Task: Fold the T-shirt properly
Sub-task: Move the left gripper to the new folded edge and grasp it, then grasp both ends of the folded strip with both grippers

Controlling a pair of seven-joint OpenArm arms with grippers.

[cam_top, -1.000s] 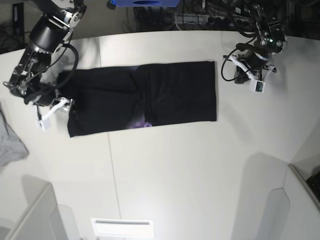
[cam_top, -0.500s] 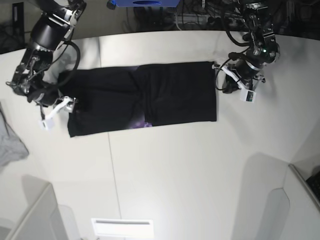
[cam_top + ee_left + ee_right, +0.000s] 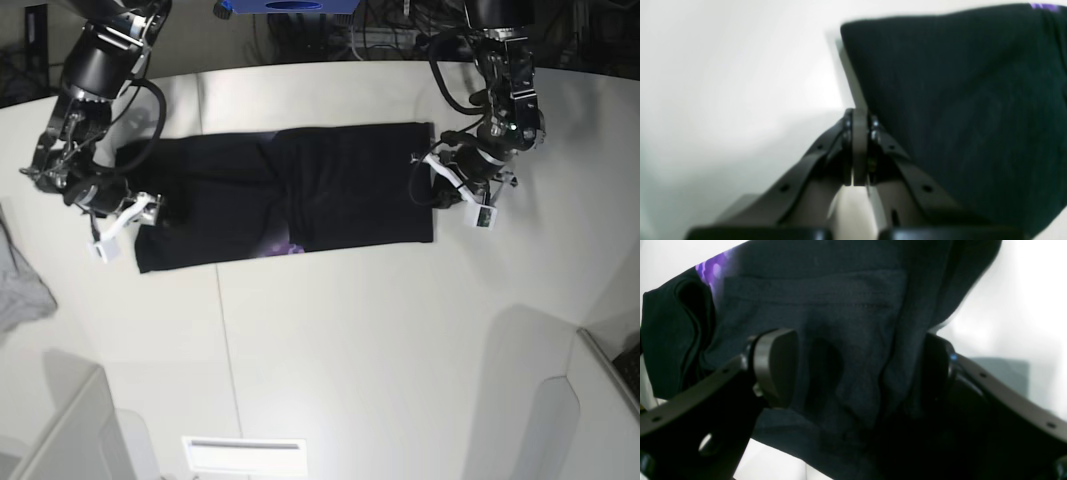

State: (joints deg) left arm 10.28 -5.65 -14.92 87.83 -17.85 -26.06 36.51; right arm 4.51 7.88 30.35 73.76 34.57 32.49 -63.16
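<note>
Pressing its two jaws flat together with nothing between them, the left gripper (image 3: 857, 146) sits just beside the T-shirt (image 3: 290, 195), at the garment's straight short edge — its wrist view shows the black cloth starting right at the fingertips, with bare pale table (image 3: 380, 340) on the other side. That view also catches a sliver of purple print at the shirt's far corner. The base view gives what the wrist view cannot: the whole shirt lying as a long, flat black band across the table, with the left gripper (image 3: 440, 185) at one short end and the right gripper (image 3: 150, 212) at the other.

The right gripper (image 3: 857, 373) stands spread as wide as it goes, and its wrist view shows bunched black fabric filling the gap between the pads (image 3: 776, 366); the pads are not pinched on it. A patch of purple print shows beyond the fingers.

A second ago the left gripper was well away from the shirt, out over bare table; it has since come in to the shirt's edge. The right gripper has shifted slightly inward over its end of the cloth.

A small grey cloth (image 3: 20, 285) lies beyond the right gripper, at the table's edge — apart from the shirt.
</note>
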